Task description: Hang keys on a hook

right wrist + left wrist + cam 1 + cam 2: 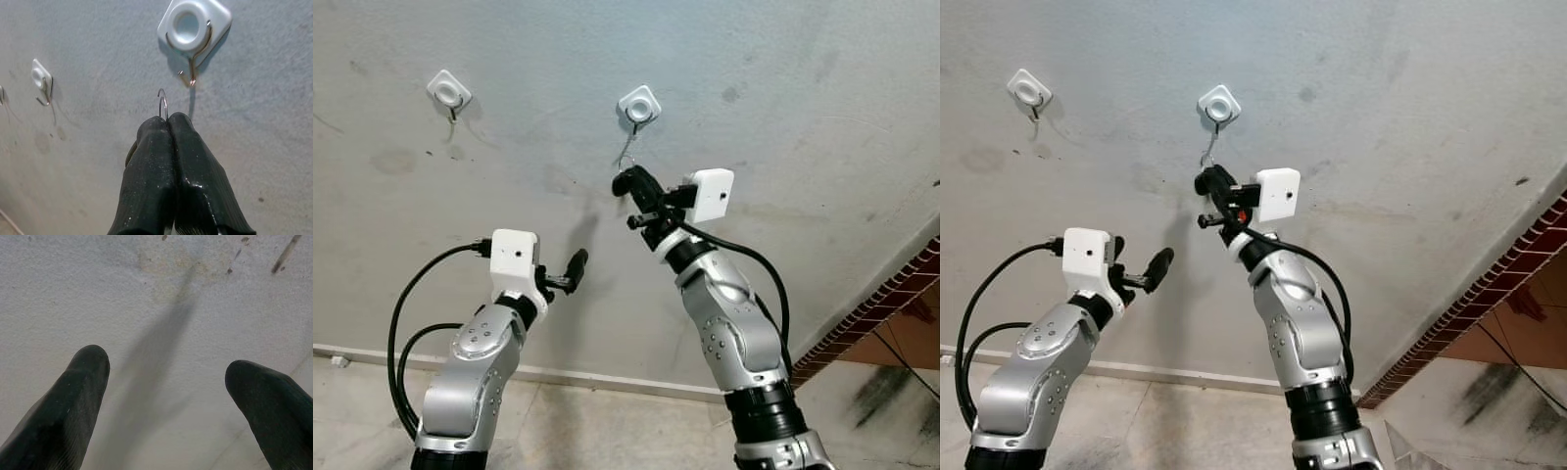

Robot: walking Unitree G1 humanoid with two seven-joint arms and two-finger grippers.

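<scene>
Right wrist view: my right gripper [168, 122] is pinched tight on the key ring [163, 104], whose loop pokes out past my fingertips. The hook [191, 73] sits just above and slightly aside, nearer this arm. My left gripper [166, 382] hangs spread, empty.

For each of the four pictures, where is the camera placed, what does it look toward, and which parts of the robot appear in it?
Left eye view: on the head, facing the wall with two hooks; both silver arms show, the right gripper under the nearer hook.
Right eye view: the same scene, from the other eye.
Left wrist view: along the left gripper, open, at bare wall.
Right wrist view: along the right gripper's shut fingers, pinching a key ring below that hook, which the eye views share.
</scene>
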